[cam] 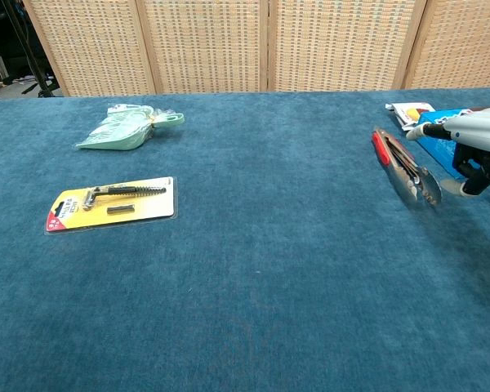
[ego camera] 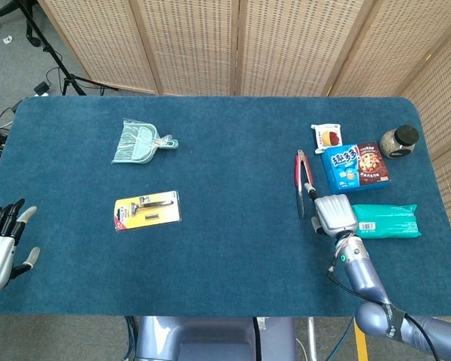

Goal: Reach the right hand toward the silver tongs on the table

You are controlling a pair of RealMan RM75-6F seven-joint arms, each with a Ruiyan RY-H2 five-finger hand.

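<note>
The silver tongs [ego camera: 305, 183] with red handles lie flat on the blue table, pointing toward me; the chest view shows the tongs [cam: 404, 167] at the right. My right hand [ego camera: 331, 213] hovers just right of the tongs' near tips, palm down, index finger and thumb extended, the other fingers curled, and holding nothing. In the chest view the right hand [cam: 471, 147] enters from the right edge, a fingertip close to the tongs' tips. My left hand [ego camera: 0, 244] stays at the table's near left edge, fingers spread and empty.
A blue cookie box [ego camera: 355, 167], a small snack packet [ego camera: 328, 137], a jar [ego camera: 399, 141] and a green pack [ego camera: 385, 220] crowd the right side. A yellow carded tool [ego camera: 146, 210] and a mint dustpan set [ego camera: 140, 141] lie at the left.
</note>
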